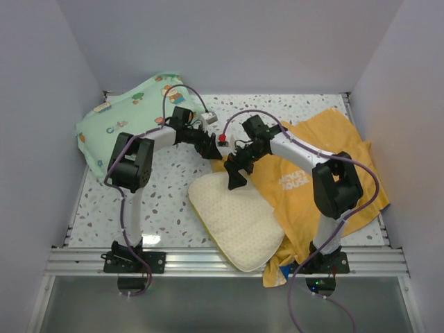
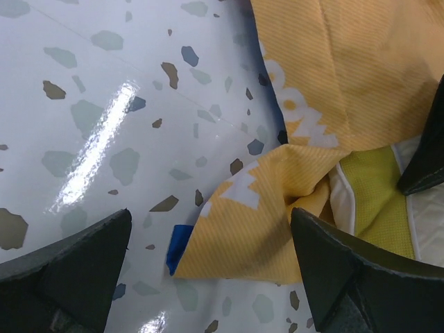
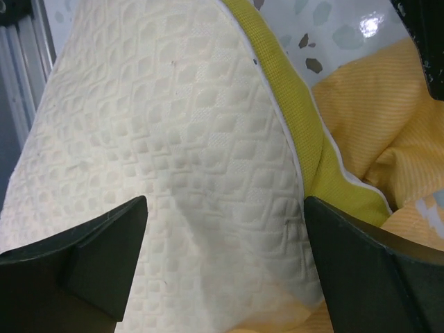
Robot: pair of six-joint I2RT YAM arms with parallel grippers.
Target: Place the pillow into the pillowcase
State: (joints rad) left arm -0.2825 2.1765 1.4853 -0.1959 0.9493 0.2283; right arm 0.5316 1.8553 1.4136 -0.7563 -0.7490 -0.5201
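Note:
The cream pillow (image 1: 236, 218) lies at the front middle of the table, its far end next to the orange-yellow pillowcase (image 1: 312, 166), which is spread to the right. My left gripper (image 1: 211, 149) is open just above the pillowcase's crumpled corner (image 2: 257, 208), whose blue underside peeks out; the corner lies between the jaws, untouched. The pillow's yellow-green edge (image 2: 371, 201) shows beside it. My right gripper (image 1: 232, 177) is open over the pillow's far end (image 3: 159, 139), jaws spread to either side of the textured cover. The pillowcase (image 3: 388, 118) lies just beyond the pillow's edge.
A mint-green cartoon-print pillow (image 1: 132, 114) lies at the back left corner. A small white camera is mounted on the left gripper. An aluminium rail (image 1: 222, 262) runs along the front edge. White walls close in the sides.

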